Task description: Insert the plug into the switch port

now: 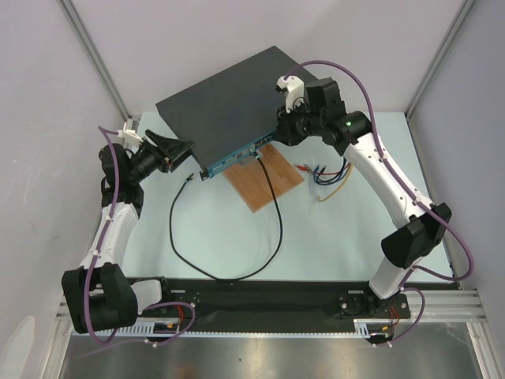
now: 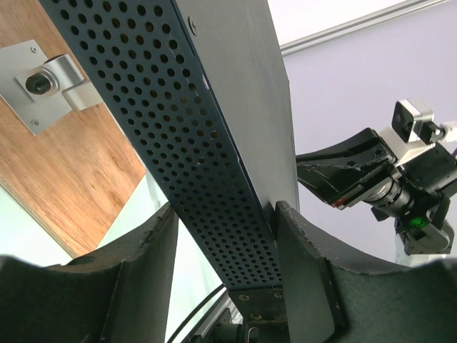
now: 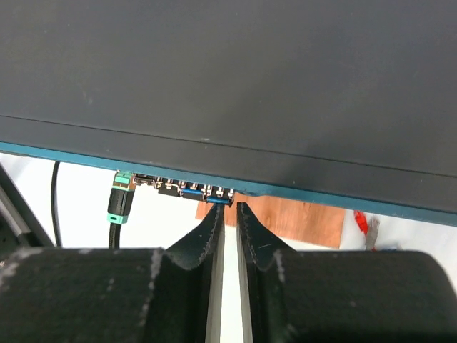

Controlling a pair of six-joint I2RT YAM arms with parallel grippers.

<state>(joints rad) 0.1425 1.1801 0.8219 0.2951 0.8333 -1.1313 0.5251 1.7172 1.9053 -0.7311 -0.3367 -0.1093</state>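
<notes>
- Left gripper [image 2: 227, 214]: fingers [image 2: 143, 271] spread wide, one on each side of the switch's [image 1: 229, 106] perforated side wall. Both appear to touch it, so it reads as a clamp on the box.
- In the top view this grip sits at the left corner of the switch, left of centre frame.
- Right gripper [image 3: 227, 214]: fingers [image 3: 203, 239] almost together with only a thin slit between them. Nothing visibly held.
- The tips sit right at the port row on the teal front face. Can't tell whether they touch it.
- Plug [image 3: 119, 202]: green boot on a black cable [image 1: 282, 225]. It sits at a port left of the right fingertips and looks seated.
- The cable loops across the table [image 1: 331, 237] towards lower centre. Its other end lies loose near the left gripper.
- Switch is held above the table and skewed in the upper centre of the top view, front face towards the arms.
- Wooden board [image 1: 268, 185] lies just under the front edge, partly beneath the box. A metal bracket [image 2: 46, 82] is fixed to it.
- Coloured wires [image 1: 327, 174] lie right of the board.
- Surface is pale blue-green. Walls [image 1: 47, 95] are plain and light, with metal posts [image 1: 99, 55] at the corners.
</notes>
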